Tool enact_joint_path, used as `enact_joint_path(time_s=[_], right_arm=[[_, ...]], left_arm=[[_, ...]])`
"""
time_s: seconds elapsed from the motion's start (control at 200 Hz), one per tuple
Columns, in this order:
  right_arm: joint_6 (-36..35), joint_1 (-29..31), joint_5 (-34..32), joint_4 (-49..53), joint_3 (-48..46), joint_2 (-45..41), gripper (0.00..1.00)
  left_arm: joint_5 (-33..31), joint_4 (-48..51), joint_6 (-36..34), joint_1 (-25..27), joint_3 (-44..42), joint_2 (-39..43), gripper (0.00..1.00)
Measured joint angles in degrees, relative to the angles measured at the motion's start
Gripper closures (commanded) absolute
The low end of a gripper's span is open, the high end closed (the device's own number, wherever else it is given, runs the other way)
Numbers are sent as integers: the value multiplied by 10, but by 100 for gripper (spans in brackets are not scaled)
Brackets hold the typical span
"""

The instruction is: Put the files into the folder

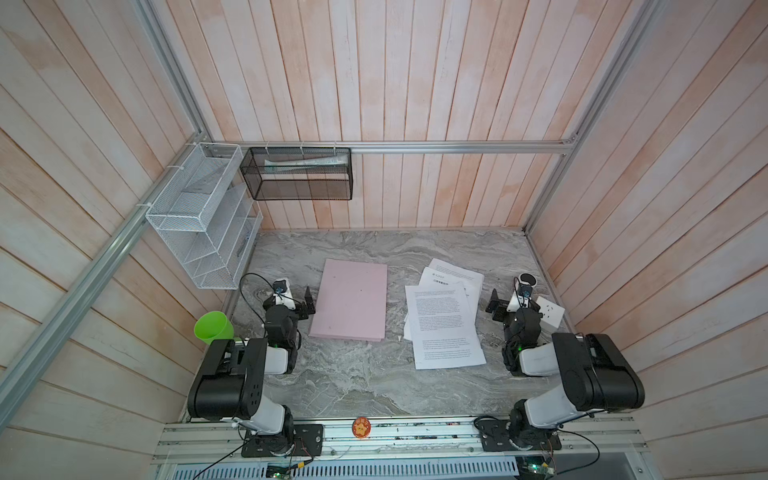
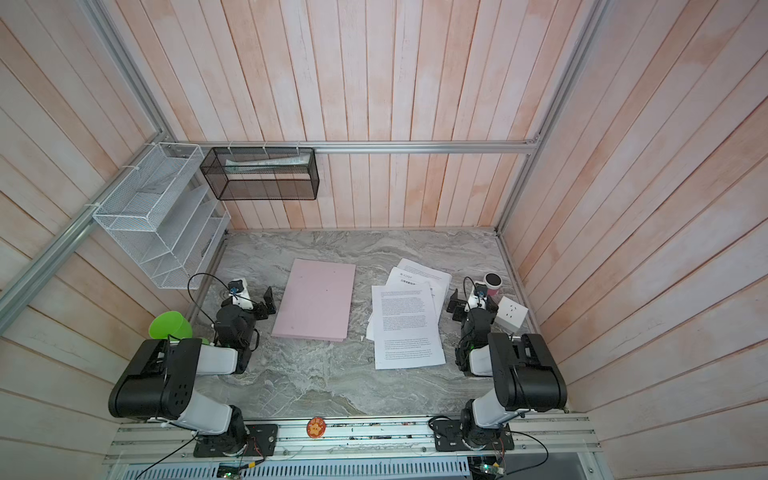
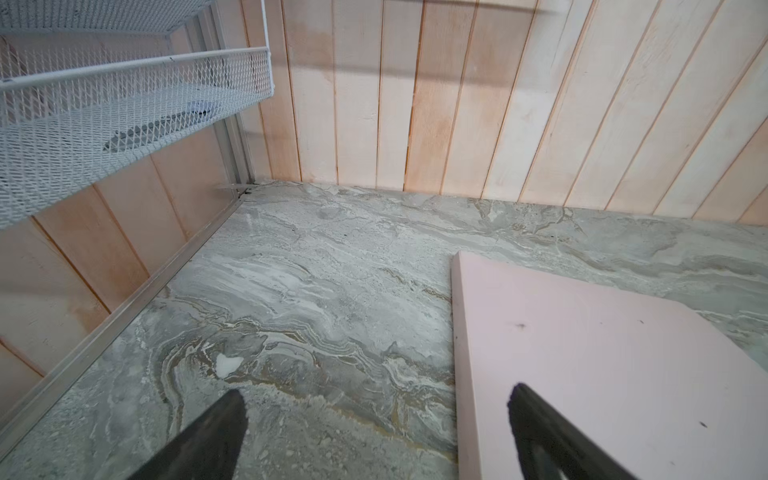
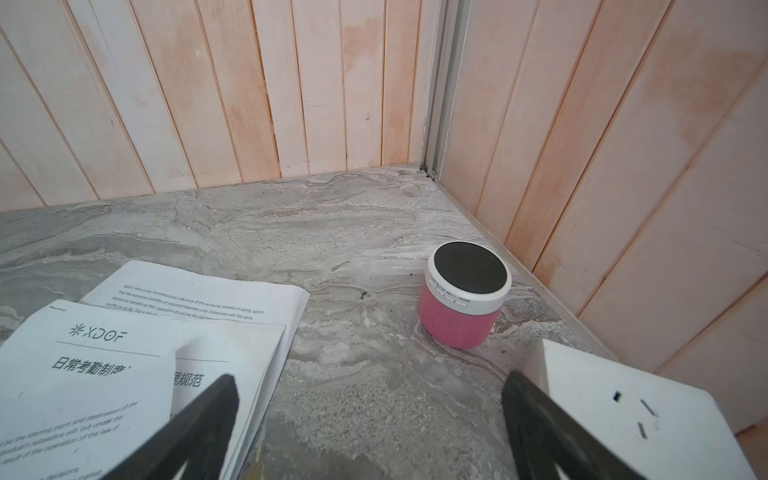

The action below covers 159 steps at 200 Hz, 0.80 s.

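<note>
The folder point(image 1: 349, 299) point(image 2: 316, 299) is pale pink and lies closed and flat on the marble table, left of centre. The files point(image 1: 444, 316) point(image 2: 409, 320) are several white printed sheets, fanned loosely to the folder's right. My left gripper point(image 1: 309, 305) point(image 3: 376, 395) hangs open at the folder's left edge point(image 3: 602, 374); one finger is over the cover, the other over bare table. Open as well, my right gripper point(image 1: 494, 306) point(image 4: 371, 380) sits just right of the files point(image 4: 124, 365), one finger over a sheet's edge. Neither holds anything.
A white wire-mesh rack point(image 1: 199, 216) and a black mesh basket point(image 1: 299, 174) hang on the walls at the back left. A green cup point(image 1: 214, 328) stands by the left arm. A pink speaker point(image 4: 463, 295) and a white socket block point(image 4: 623, 415) sit by the right gripper.
</note>
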<state>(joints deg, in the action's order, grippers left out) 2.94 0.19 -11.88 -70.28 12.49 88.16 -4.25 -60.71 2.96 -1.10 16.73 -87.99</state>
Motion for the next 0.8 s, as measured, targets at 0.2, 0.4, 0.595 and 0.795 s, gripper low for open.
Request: enact_joint_path(time_s=[0.2, 0.4, 0.595, 0.795], right_arm=[[0, 0, 0, 0, 0, 0, 2], [0, 0, 0, 0, 0, 0, 2], [0, 0, 0, 0, 0, 0, 2], [0, 0, 0, 0, 0, 0, 2]], left_arm=[[-2, -1, -2, 6, 0, 0, 0], [-2, -1, -3, 7, 0, 0, 0], [-2, -1, -4, 7, 0, 0, 0], [-2, -1, -4, 7, 0, 0, 0]])
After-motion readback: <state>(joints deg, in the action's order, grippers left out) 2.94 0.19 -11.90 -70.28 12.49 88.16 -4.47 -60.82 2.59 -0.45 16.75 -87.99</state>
